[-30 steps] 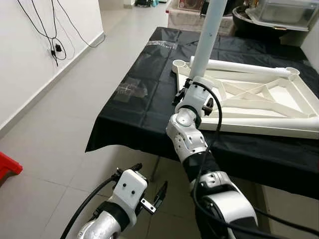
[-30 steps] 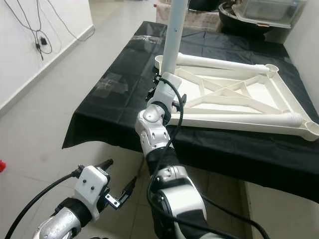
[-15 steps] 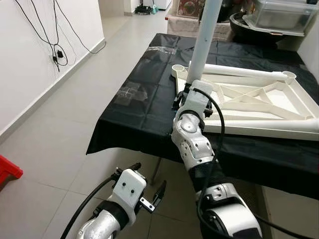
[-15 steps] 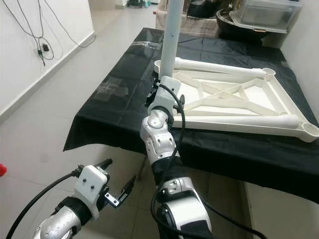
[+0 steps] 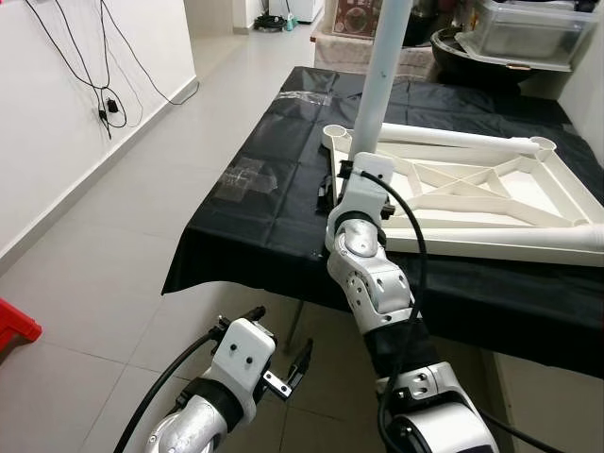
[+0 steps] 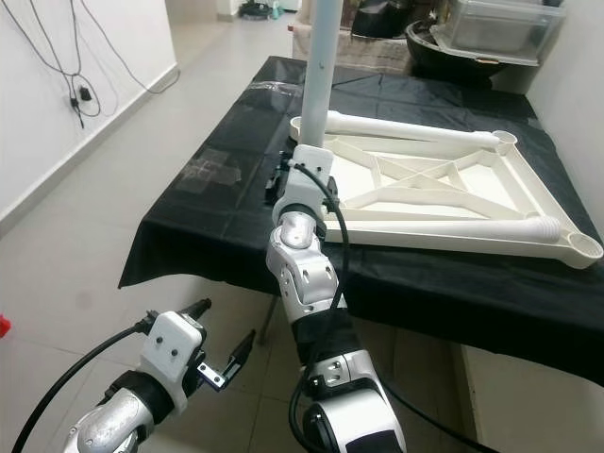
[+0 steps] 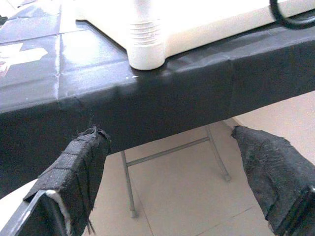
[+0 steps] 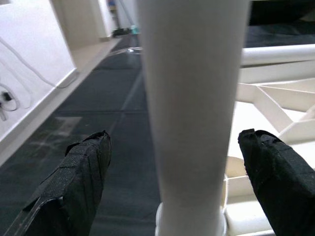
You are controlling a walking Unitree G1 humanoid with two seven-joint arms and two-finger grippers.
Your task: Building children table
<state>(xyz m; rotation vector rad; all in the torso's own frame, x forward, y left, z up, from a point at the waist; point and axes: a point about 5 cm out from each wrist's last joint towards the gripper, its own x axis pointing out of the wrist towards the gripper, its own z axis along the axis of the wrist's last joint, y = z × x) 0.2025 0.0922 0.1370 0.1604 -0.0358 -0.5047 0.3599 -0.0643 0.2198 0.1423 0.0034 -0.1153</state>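
At about table height, the left gripper (image 5: 283, 370) hangs with fingers spread wide. At the table's (image 5: 255, 236) front edge, the right gripper (image 8: 172, 162) is opened wide around the upright white leg (image 5: 377, 75), not touching, at the upturned white tabletop frame's (image 5: 491, 203) near-left corner.

The room is bright with soft, even light. The floor (image 5: 113, 245) looks pale and a bit shiny. The black cloth (image 5: 274, 189) has small white shiny spots. The white frame (image 7: 147, 29) glows so bright that its details wash out. Under the table it is darker. The white pole (image 8: 192, 113) is close and a little blurry. The head pictures look sharp.
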